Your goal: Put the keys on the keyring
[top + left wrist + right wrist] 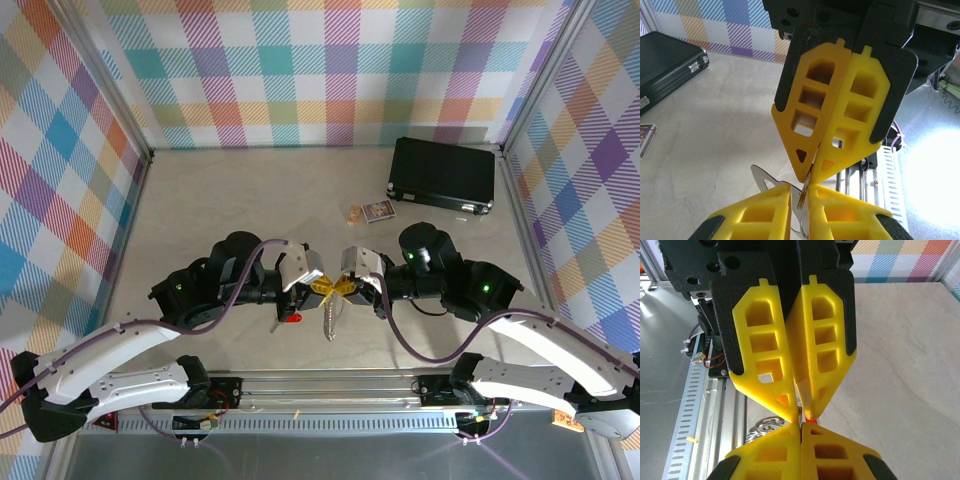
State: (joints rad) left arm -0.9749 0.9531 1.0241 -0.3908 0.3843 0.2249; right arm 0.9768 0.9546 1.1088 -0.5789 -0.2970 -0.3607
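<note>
One-sided grip.
Left pincer [322, 287] slightly open at the keyring, right pincer [346, 287] pinches it, likely to steady it; key [291, 318] beside left.

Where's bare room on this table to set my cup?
Biggest bare patch: far-left tabletop, between the left wall and the small cards. A narrower strip lies between the black case and right arm. Crowded: the middle, where left end effector and right end effector meet at the keyring, near the key.

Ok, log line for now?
left gripper: slightly open at silver oval metal keyring | right gripper: shut, tips meeting left's | red-tagged grey key: under left gripper, off keyring
</note>
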